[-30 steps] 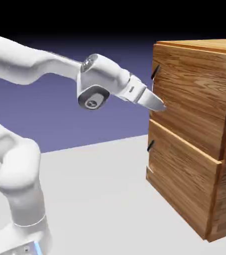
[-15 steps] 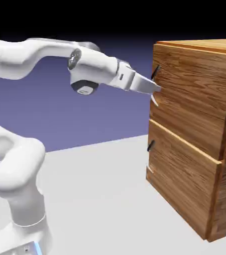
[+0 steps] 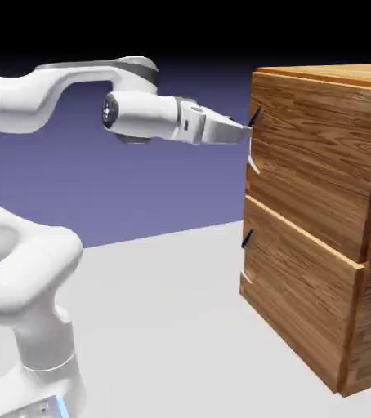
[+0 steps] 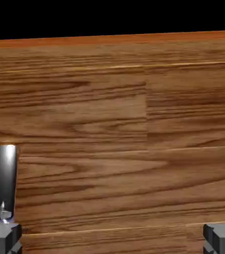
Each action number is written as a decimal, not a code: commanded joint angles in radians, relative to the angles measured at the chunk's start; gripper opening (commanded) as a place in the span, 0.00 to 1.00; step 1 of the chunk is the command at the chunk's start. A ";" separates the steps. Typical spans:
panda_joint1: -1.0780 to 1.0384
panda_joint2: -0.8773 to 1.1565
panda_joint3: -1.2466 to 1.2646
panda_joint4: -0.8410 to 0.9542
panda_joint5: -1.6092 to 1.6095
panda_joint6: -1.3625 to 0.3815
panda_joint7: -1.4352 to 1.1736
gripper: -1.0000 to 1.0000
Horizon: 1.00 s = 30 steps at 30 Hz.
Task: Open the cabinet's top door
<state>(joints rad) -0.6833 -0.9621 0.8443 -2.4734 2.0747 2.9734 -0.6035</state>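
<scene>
Possibly, the gripper [image 4: 112, 239], fingers wide apart and empty, would miss if closed now: the dark handle [image 4: 1, 183] sits lower left in the hand view, near the left fingertip, which could bump it. The top door [image 3: 319, 155] looks shut, upper right in the exterior view.

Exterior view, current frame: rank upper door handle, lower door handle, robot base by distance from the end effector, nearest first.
1. Upper door handle: right at the end effector's tip.
2. Lower door handle: below, on the lower door.
3. Robot base: bottom left.
</scene>
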 commanded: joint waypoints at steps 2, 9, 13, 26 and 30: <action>-0.029 -0.016 0.035 0.014 0.087 -0.003 -0.056 0.50; -0.131 -0.074 0.159 0.064 0.392 -0.012 -0.254 0.50; -0.190 -0.107 0.230 0.092 0.566 -0.017 -0.366 0.50; -0.426 -0.100 0.390 0.246 0.771 -0.059 -0.492 0.00; -0.281 -0.090 0.296 0.109 0.714 -0.155 -0.499 0.00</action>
<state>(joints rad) -0.9645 -1.0524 1.1404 -2.3644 2.7889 2.8178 -1.1031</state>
